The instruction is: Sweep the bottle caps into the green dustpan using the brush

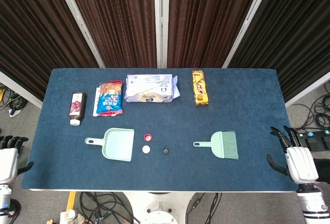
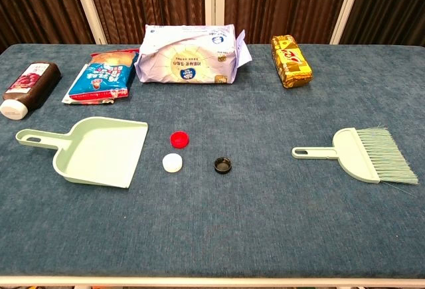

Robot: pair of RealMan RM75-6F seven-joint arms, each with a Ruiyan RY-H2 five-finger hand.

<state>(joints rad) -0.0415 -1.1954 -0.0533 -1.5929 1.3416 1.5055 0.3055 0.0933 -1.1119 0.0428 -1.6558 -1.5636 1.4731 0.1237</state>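
A pale green dustpan (image 1: pixel 116 144) (image 2: pixel 99 151) lies left of centre, its handle pointing left. Just right of its mouth sit three bottle caps: a red cap (image 1: pixel 148 136) (image 2: pixel 179 140), a white cap (image 1: pixel 146 149) (image 2: pixel 172 162) and a black cap (image 1: pixel 165 150) (image 2: pixel 224 165). A green brush (image 1: pixel 223 144) (image 2: pixel 364 155) lies further right, handle toward the caps. My left hand (image 1: pixel 9 159) hangs off the table's left edge, holding nothing. My right hand (image 1: pixel 298 157) stays off the right edge, fingers apart and empty. Neither hand shows in the chest view.
Along the far side of the blue table (image 1: pixel 247 100) lie a dark sauce bottle (image 1: pixel 77 107), a blue snack bag (image 1: pixel 110 99), a white tissue pack (image 1: pixel 149 88) and a yellow snack packet (image 1: pixel 200 87). Cables trail on the floor beside the table.
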